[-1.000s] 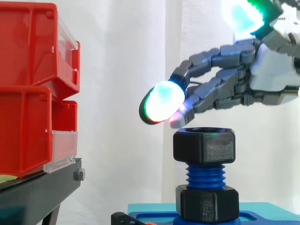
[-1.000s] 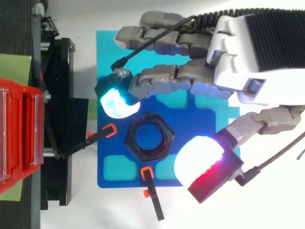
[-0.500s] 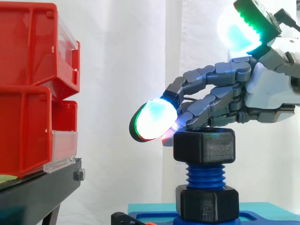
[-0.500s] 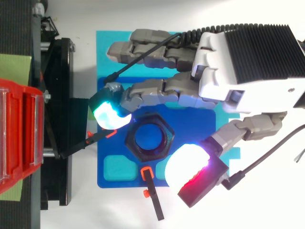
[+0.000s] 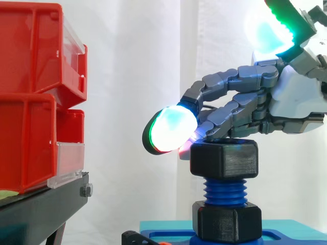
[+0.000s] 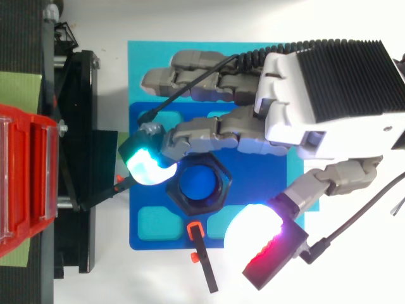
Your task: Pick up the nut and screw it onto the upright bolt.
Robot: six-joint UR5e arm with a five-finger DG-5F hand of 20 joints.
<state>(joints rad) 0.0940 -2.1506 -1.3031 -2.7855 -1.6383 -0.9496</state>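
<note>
Atop the upright blue bolt (image 5: 225,190) sits the black hex nut (image 5: 224,159), with several turns of thread bare beneath it. From above, the bolt's blue end fills the nut's bore. A second black nut (image 5: 227,221) sits at the foot of the bolt, on the dark blue base plate (image 6: 158,244). That plate lies on a cyan mat (image 6: 136,57).

The hand (image 6: 323,82) hangs over the nut with nothing in its grasp. Its fingers are only loosely bent and spread well away from the thumb. In the top view, one finger reaches across from 2 o'clock, and its cyan-white fingertip (image 6: 149,168) ends just beside the nut's rim at about 10 o'clock. The thumb's white and red pad (image 6: 262,231) is off at 4 o'clock, clear of the nut. From the side, a lower finger runs along just above the nut's top face. Whether it touches cannot be told. The thumb is raised high, toward 1 o'clock of the nut.

Two small black clips with orange ends lie at the plate's edges, one (image 6: 136,180) at the nut's 9 o'clock and one (image 6: 201,253) at its 6 o'clock. Farther out at 9 o'clock are the red bins (image 5: 30,102) on their black stand (image 5: 41,209). A white curtain (image 5: 133,76) hangs behind.
</note>
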